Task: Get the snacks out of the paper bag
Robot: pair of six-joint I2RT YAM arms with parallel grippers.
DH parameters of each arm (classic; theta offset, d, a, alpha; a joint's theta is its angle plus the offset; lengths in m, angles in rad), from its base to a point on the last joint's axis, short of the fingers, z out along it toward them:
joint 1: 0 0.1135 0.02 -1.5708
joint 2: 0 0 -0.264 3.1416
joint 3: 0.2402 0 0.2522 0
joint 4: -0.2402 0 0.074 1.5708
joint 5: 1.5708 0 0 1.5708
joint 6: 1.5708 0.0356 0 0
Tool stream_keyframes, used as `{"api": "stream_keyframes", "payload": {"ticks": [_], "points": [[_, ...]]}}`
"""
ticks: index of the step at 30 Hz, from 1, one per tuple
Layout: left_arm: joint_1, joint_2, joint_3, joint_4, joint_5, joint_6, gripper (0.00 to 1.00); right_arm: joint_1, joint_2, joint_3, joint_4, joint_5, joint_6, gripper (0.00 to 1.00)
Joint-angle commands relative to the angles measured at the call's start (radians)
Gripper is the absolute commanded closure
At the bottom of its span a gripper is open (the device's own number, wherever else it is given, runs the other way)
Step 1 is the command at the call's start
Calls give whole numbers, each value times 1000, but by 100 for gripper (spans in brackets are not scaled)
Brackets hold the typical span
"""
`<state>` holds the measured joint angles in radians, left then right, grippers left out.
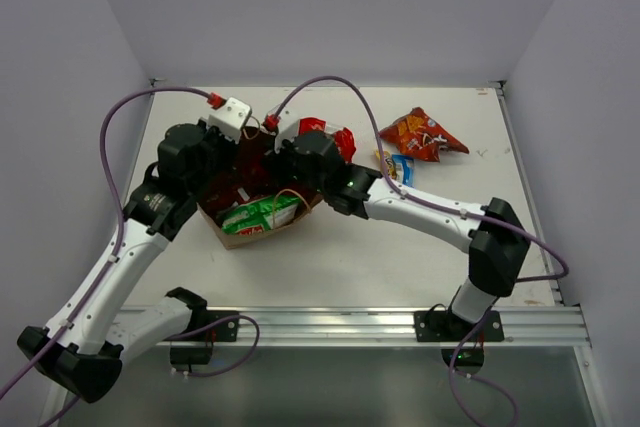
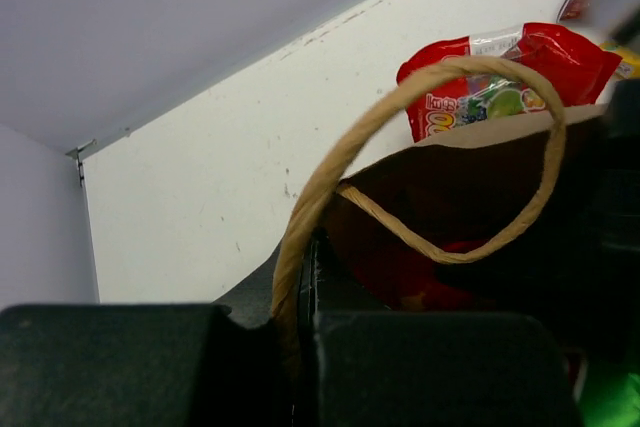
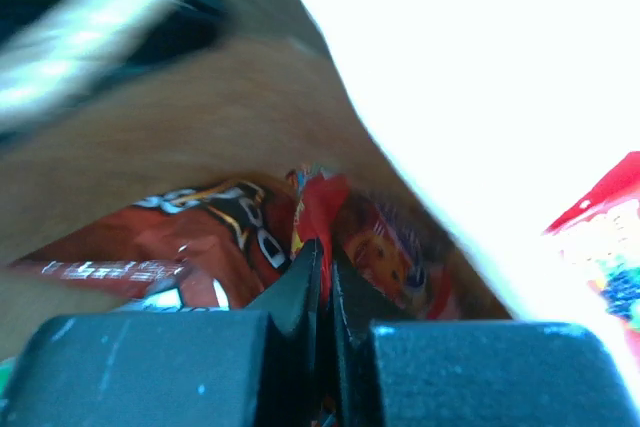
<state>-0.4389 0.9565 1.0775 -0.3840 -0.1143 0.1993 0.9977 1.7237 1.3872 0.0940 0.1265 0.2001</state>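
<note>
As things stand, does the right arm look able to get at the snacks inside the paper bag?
Probably yes: the left gripper pinches a handle, the paper bag gapes, and the right gripper is inside, shut on a red packet.

White links [image 1: 110, 277], black joints [image 1: 495, 237], purple cables [image 1: 105, 137], red connectors [image 1: 212, 99].

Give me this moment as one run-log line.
left gripper: jaws shut on bag handle | right gripper: inside paper bag, jaws shut on red-orange packet

Tips of the right claw [image 3: 322, 259] lie hidden among blurred snacks [image 3: 385, 247], perhaps pinching one.
</note>
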Motion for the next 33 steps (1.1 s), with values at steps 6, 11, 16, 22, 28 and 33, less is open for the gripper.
{"api": "stream_keyframes", "payload": {"ticks": [6,11,16,22,28,33], "points": [[3,22,62,-1,-88,-47,100,-5,-231,148,64,-110,-166,100],[3,11,71,-9,-130,-54,100,-7,-253,245,18,-111,-236,100],[3,14,68,-16,-159,-69,100,-7,-253,395,-57,-62,-292,100],[3,16,65,-18,-242,-72,100,-11,-263,530,-79,28,-405,100],[5,28,65,-18,-314,-58,100,-53,-277,635,-91,127,-499,100],[6,42,58,-12,-380,-32,100,-116,-372,592,-91,157,-485,100]]}}
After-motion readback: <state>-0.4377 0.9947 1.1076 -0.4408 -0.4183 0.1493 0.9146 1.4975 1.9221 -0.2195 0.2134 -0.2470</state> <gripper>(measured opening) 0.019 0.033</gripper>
